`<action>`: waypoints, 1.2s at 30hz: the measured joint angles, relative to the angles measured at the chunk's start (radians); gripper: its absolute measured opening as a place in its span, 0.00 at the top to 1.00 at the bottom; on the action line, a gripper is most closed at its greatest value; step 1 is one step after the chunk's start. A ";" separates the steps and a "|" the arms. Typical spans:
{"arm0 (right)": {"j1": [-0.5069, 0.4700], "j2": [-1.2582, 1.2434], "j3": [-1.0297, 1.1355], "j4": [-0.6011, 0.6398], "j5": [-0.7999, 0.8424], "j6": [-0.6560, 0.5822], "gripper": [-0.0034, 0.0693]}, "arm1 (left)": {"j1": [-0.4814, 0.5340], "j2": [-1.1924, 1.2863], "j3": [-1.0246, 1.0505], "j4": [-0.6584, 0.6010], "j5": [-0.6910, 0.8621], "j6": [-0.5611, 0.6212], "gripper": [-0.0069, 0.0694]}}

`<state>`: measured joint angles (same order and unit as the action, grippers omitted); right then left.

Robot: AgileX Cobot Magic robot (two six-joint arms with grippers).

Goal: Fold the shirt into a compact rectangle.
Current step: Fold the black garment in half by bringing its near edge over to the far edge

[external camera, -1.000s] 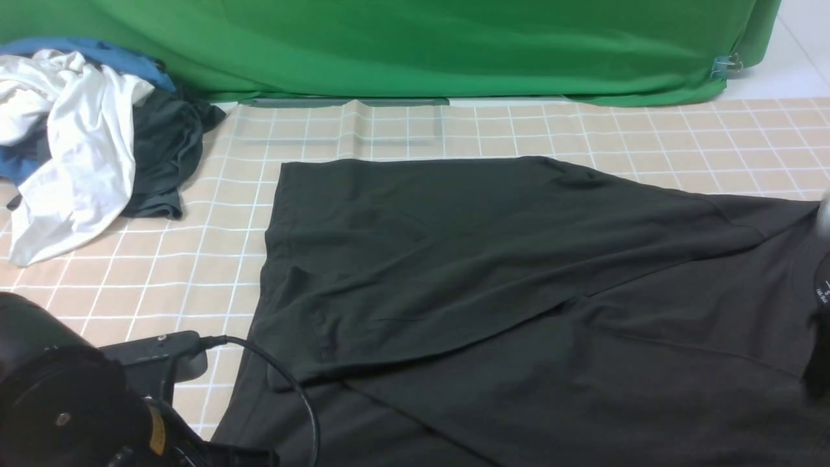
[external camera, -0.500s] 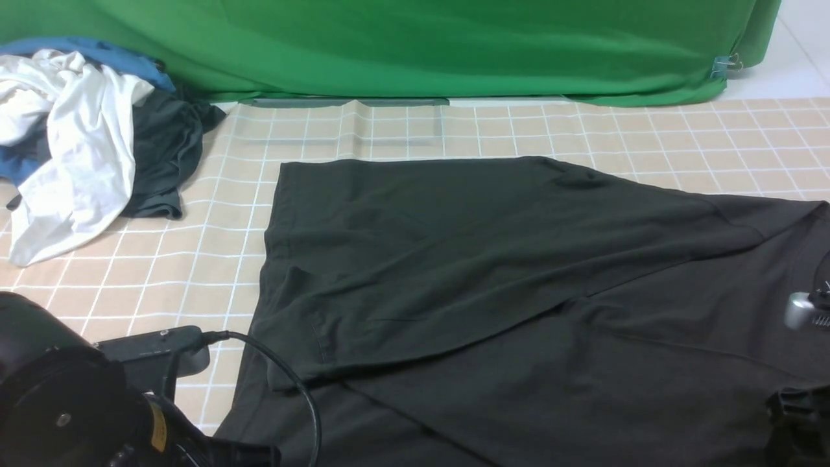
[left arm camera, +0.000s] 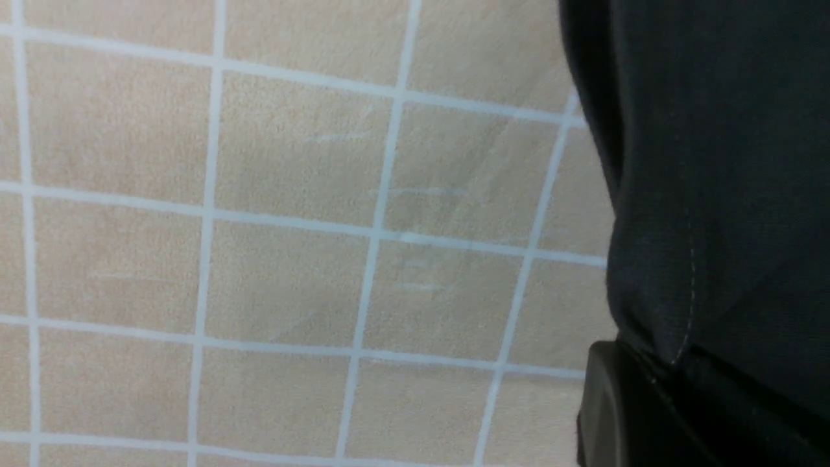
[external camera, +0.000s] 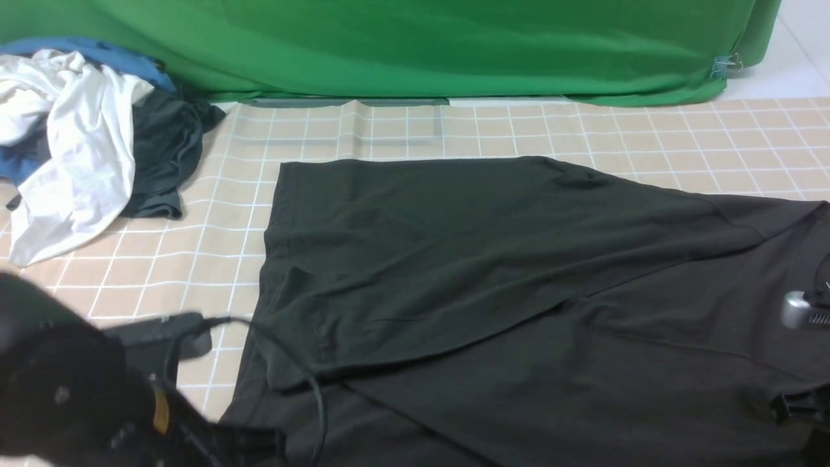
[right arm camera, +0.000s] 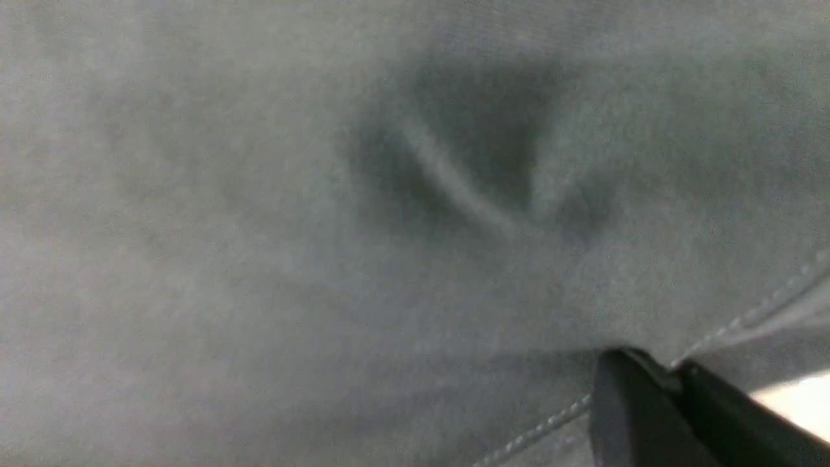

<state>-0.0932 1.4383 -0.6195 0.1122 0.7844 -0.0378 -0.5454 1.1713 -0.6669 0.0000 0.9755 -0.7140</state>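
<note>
The large black cotton T-shirt (external camera: 493,272) lies partly folded on the beige gridded tablecloth (external camera: 194,259), the left gripper (left arm camera: 648,395) pinched shut on its hem, the right gripper (right arm camera: 668,383) clamped on a stitched edge. Both bites look shallow: an edge could slip free in lifting, skewing the fold.

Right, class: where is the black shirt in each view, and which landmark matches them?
Front view: the shirt spreads over centre and right of the checked cloth.
Left wrist view: its stitched edge borders that cloth.
Right wrist view: it fills nearly the whole picture.
Landmark: the checked cloth, in front and left wrist views; pale hem stitching, in both wrist views.
</note>
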 joint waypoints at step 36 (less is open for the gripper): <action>0.000 0.659 -1.132 -0.028 0.251 -0.002 0.61 | 0.409 0.932 -1.158 -0.080 0.116 0.171 0.87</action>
<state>-0.0932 2.0974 -1.7516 0.0846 1.0357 -0.0401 -0.1363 2.1029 -1.8251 -0.0803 1.0910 -0.5434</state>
